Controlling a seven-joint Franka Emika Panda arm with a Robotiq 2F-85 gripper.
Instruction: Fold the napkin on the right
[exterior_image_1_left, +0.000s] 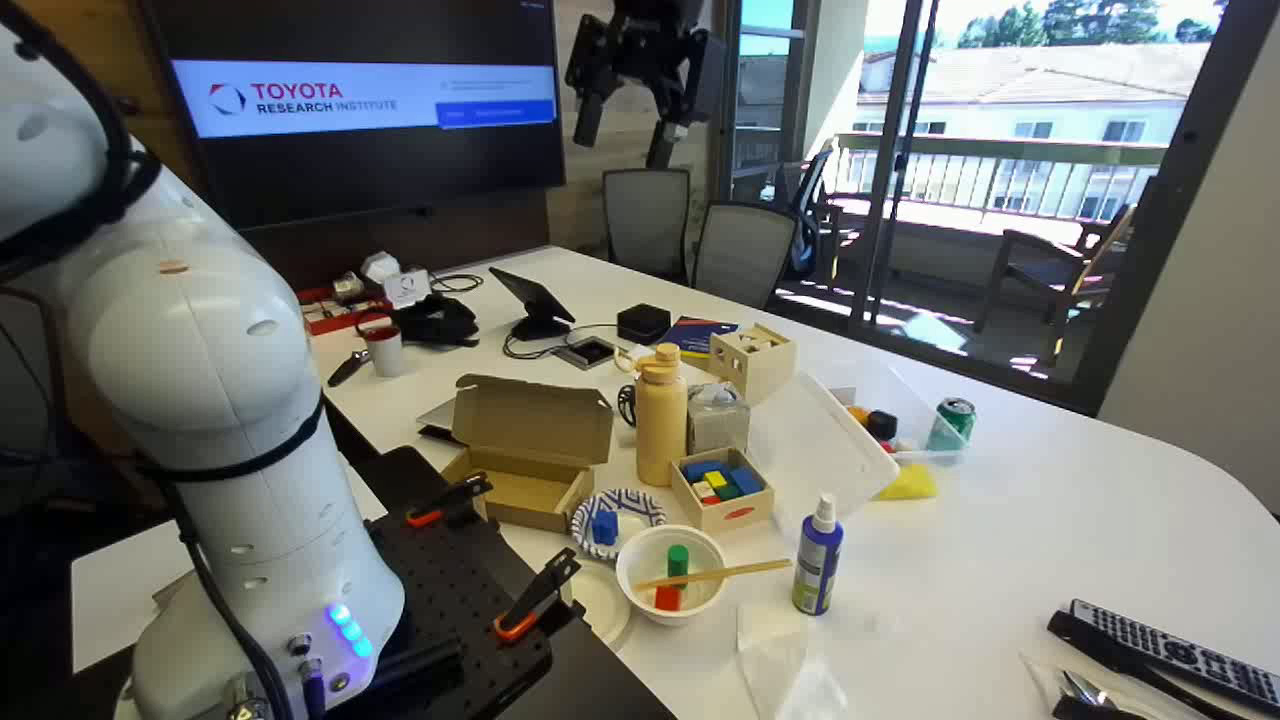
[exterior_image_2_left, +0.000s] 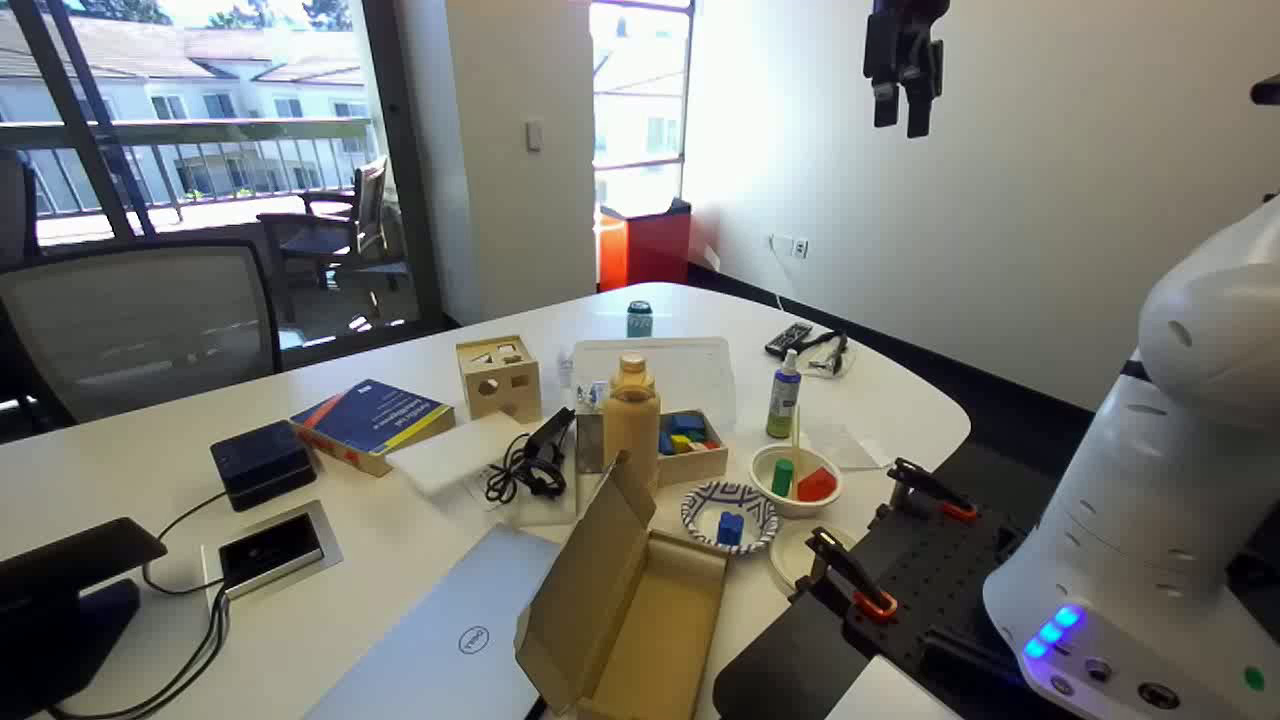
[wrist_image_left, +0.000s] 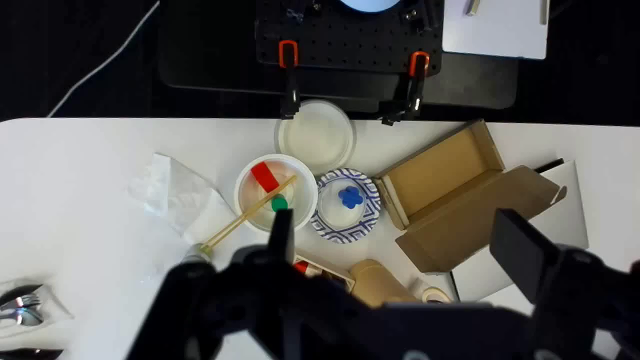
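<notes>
Well, my pincer (exterior_image_1_left: 624, 138) hangs high over white tabletop (wrist_image_left: 75, 200), jaws wide apart, nothing between them. Napkin (wrist_image_left: 184, 199) lies rumpled just beside white bowl (wrist_image_left: 301, 206), near spray bottle (exterior_image_1_left: 818, 562); fold not begun, I judge. Trouble could come from thinness: stop too high, I pinch air; press too low, I jam against tabletop. Pale on pale, so edge easily misjudged. Chopsticks (wrist_image_left: 265, 199) jut from bowl toward bottle; careless sweep from that side could snag them, spill blocks (wrist_image_left: 265, 176), topple bottle.

Spray bottle (exterior_image_1_left: 818, 562) and bowl (wrist_image_left: 248, 192) crowd the napkin (wrist_image_left: 187, 196); overhead is free.
</notes>
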